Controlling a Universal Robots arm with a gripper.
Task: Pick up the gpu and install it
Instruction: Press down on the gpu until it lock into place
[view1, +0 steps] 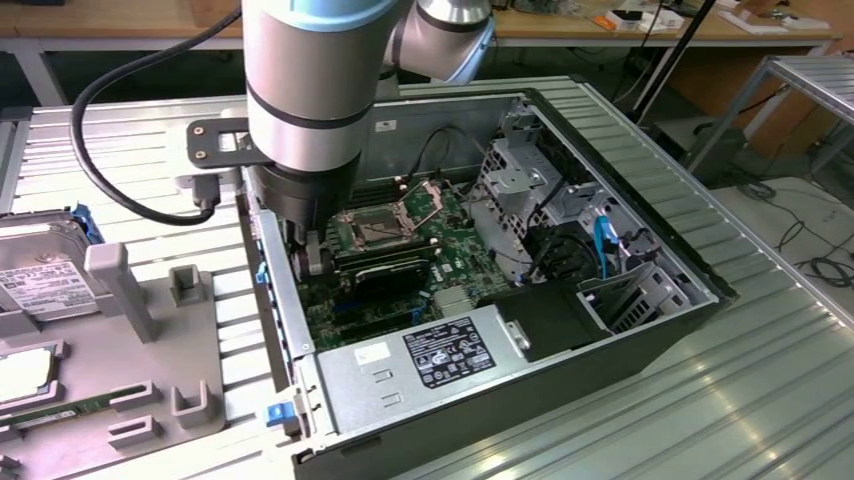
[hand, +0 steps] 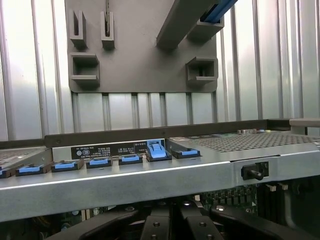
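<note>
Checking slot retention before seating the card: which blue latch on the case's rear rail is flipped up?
The second blue latch from the black knob; it stands raised, the others lie flat.

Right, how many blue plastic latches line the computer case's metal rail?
6 blue plastic latches along the grey metal rail: five flat, one raised; another may be cut off at the edge.

Gpu (view1: 384, 266): dark thin card, inside open computer case (view1: 694, 272), low over green motherboard (view1: 443, 206), roughly level.
</note>
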